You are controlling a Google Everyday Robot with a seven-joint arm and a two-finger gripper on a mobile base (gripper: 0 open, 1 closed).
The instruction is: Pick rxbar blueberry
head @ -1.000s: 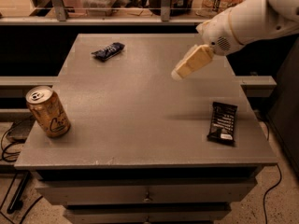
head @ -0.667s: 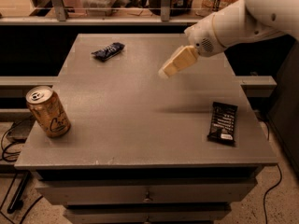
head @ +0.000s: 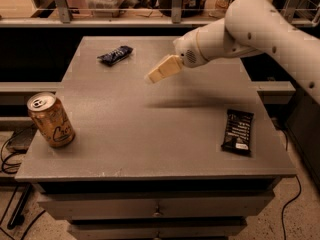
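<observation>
Three things lay well apart on the grey tabletop (head: 150,139), which filled most of the view, with a shut drawer (head: 100,206) under its near edge. What the drawer held could not be seen.

Next in size, the white arm (head: 250,24) reached in from the far right corner and sloped down toward the middle of the tabletop.

A gold can (head: 51,120) stood upright near the left edge, toward the near left corner. Its silver top with the pull tab faced up; whether it was opened, and what was in it, could not be told.

A black bar with white lettering (head: 237,131) lay flat near the right edge, toward the near right corner.

At the arm's end, the cream pincer (head: 152,77) hovered above the tabletop's far middle, pointing down and left. Nothing showed in its grip, and whether it was open or closed could not be told.

Smallest, the rxbar blueberry (head: 115,55) lay flat near the far left corner, its dark blue wrapper crinkled and turned at a slant, apart from the pincer and to its left.
</observation>
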